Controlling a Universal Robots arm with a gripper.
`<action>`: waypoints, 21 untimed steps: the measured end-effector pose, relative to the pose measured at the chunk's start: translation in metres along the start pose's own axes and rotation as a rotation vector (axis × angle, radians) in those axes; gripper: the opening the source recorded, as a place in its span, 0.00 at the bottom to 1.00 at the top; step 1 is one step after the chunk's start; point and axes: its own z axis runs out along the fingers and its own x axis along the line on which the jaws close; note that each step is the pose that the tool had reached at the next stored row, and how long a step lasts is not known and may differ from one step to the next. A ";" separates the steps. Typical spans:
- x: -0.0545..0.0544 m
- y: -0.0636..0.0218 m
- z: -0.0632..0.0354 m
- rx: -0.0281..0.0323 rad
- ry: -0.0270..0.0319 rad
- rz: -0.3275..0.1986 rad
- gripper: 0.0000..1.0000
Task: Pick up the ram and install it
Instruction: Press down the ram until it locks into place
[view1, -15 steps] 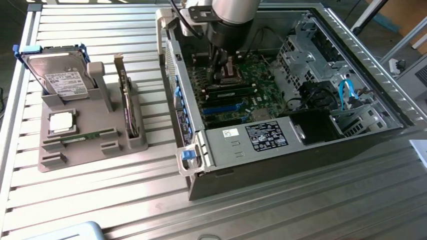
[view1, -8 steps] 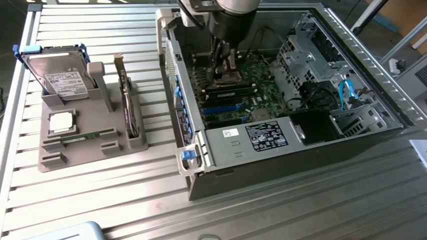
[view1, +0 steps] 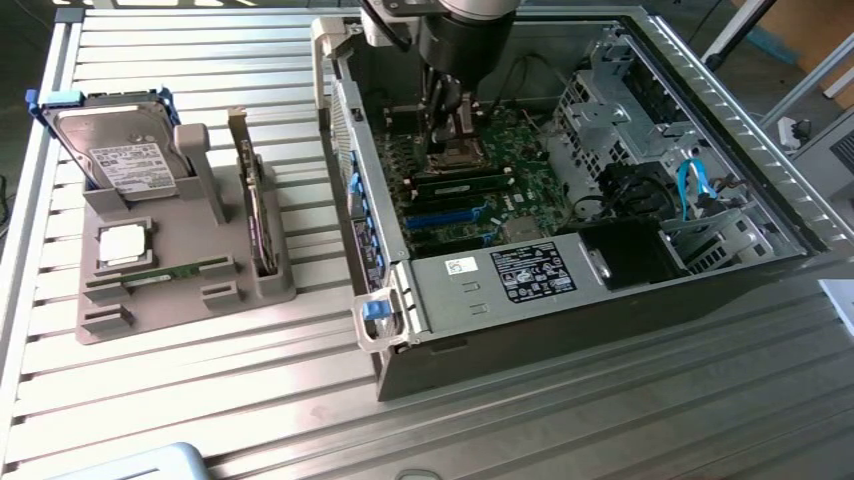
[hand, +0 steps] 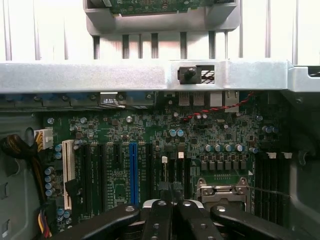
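On grey holder (view1: 160, 296), thin green ram (view1: 178, 271) lies flat.

Case frame (hand: 75, 76) is showing bare matt metal. Motherboard (hand: 150, 135) is looking glossy green, table (view1: 561, 420) ribbed, dull metal.

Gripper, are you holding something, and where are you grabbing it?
Cannot tell: the gripper is shut over the motherboard, with nothing clearly seen in its grip.
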 end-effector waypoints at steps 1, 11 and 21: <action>0.000 -0.0005 0.0000 -0.0001 0.0001 0.000 0.11; 0.000 -0.0193 -0.0005 -0.0070 0.0002 0.000 0.11; -0.001 -0.0429 -0.0014 -0.0173 0.0013 0.001 0.11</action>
